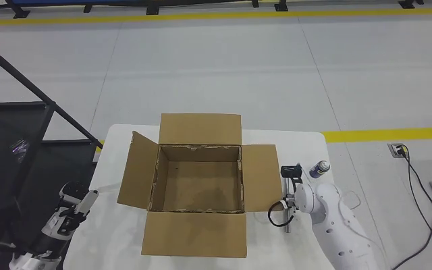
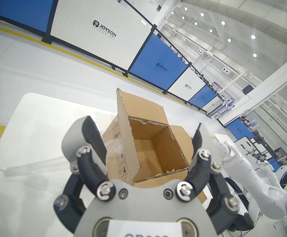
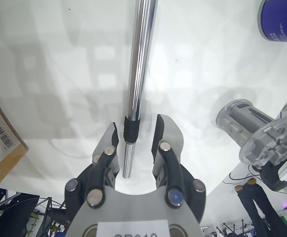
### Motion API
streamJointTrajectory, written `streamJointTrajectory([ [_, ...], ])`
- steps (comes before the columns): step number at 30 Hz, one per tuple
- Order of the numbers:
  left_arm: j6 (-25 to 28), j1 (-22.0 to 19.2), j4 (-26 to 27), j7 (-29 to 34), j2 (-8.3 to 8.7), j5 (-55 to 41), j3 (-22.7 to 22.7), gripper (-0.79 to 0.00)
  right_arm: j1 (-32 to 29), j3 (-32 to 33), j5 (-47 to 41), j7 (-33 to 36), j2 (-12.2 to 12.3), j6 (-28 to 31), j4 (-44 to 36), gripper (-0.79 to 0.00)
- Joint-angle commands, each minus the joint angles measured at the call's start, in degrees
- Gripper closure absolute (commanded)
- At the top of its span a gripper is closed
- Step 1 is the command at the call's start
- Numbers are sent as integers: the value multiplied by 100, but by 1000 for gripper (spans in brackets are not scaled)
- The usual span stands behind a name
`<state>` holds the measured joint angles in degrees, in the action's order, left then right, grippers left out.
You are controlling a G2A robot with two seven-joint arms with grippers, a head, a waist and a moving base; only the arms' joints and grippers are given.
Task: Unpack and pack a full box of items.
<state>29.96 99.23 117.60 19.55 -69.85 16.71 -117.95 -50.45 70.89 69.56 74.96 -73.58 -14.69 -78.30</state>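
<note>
An open cardboard box (image 1: 197, 183) stands in the middle of the white table (image 1: 297, 138), flaps spread and its inside bare. A chrome rod (image 3: 140, 58) with a black band lies on the table to the box's right. My right gripper (image 3: 136, 122) is open and straddles the rod's near end, with a gap on each side. In the top view, this gripper (image 1: 287, 210) sits just off the box's right flap. My left gripper (image 2: 143, 123) is open and holds nothing, raised at the table's left edge (image 1: 82, 200), facing the box (image 2: 154, 148).
A blue can (image 1: 319, 169) (image 3: 273, 20) stands right of the box. A grey ribbed cylinder on a black mount (image 3: 248, 132) (image 1: 291, 172) sits beside it. Clear plastic tape (image 2: 114, 145) hangs on the box's left wall. A black frame (image 1: 27, 135) stands left of the table.
</note>
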Motion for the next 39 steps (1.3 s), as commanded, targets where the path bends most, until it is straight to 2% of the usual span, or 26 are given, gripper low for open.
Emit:
streamJointTrajectory([
  [1,0,0,0,0,0,0,0,-785,-2,10,-37,-7,-3,13,28,-354],
  [11,0,0,0,0,0,0,0,-785,55,-12,-113,-25,-22,47,220,-296],
  [14,0,0,0,0,0,0,0,-785,72,-12,-150,-31,-27,61,250,-209],
  [19,0,0,0,0,0,0,0,-785,77,38,-218,-40,-23,107,240,0],
  [25,0,0,0,0,0,0,0,-785,-6,378,-280,-58,42,157,-47,0],
  [33,0,0,0,0,0,0,0,-785,-405,1272,-94,54,210,27,-1461,0],
  [39,0,0,0,0,0,0,0,-785,-504,1643,-188,-16,265,105,-2357,0],
])
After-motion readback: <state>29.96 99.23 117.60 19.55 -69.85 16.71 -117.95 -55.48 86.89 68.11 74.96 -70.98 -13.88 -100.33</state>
